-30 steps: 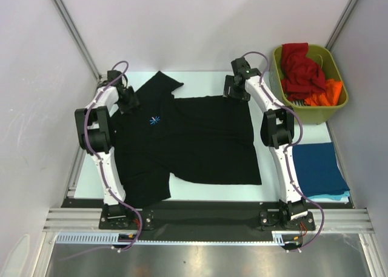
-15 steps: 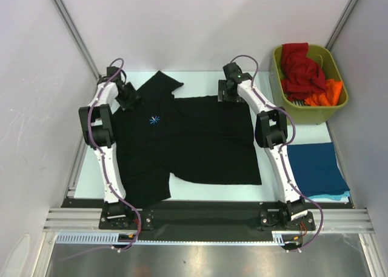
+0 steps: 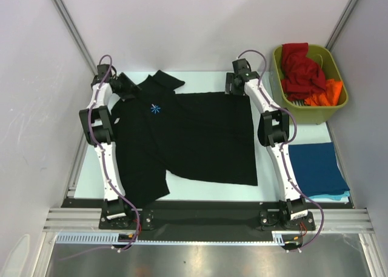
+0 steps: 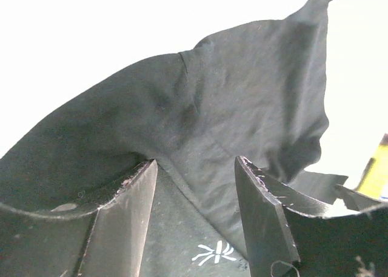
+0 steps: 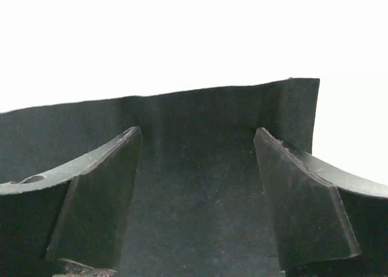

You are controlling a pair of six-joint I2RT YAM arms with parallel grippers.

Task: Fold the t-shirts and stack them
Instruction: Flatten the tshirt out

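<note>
Lies spread on the table (image 3: 206,79): black t-shirt (image 3: 200,137), collar end far left. Looks soft, light, limp; probably bunches unless pinched at 2 edge points, shoulder and far hem corner. Shows left gripper (image 4: 195,168) and right gripper (image 5: 197,134) parted over cloth, clamping nothing.

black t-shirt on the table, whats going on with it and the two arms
The black t-shirt lies spread out on the table, not yet folded. The left gripper is at its far left sleeve and the right gripper at its far right corner, both with jaws open over the cloth. A red shirt and an orange shirt sit in the olive-green bin; a folded dark blue shirt lies near right.
</note>
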